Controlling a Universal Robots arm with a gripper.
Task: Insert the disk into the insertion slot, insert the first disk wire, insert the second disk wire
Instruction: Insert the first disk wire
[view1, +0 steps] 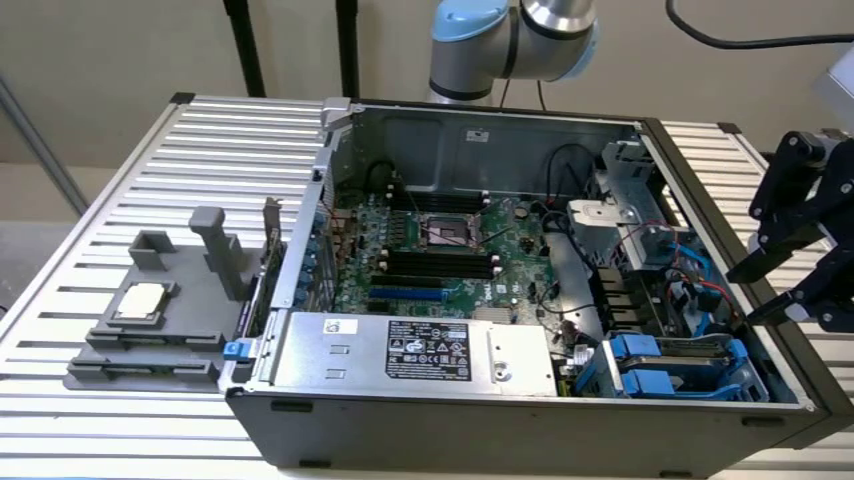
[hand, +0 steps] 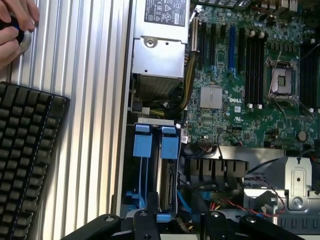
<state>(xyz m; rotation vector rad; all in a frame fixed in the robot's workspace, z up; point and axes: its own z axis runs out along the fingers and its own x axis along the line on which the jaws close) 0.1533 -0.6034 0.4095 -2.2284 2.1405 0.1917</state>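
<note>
At the exterior view's right, by the side wall of the open computer case (view1: 400, 430), the gripper (view1: 758, 292) is hovering with its two black jaws spread apart and nothing between them. It is sitting nearest the drive cage (view1: 742, 372), the grey-blue bay in the corner of the case at the exterior view's lower right. Inside that cage the disk (hand: 167, 187) is standing on edge below one of the two blue latch tabs (hand: 142, 145). It is showing only its narrow side, and it is looking seated in the bay rather than lying loose. Thin blue cables (view1: 687, 268) are running just behind the cage; whether any is plugged into the disk I cannot tell. A silver power supply (view1: 427, 350) with a black label is lying along the front wall beside the cage. On the slatted table (view1: 120, 150) a grey fixture (view1: 160, 330) with upright posts is resting at the exterior view's left. A hand (hand: 12, 25) and a black keyboard (hand: 25, 160) are lying on the table beside the case.
</note>
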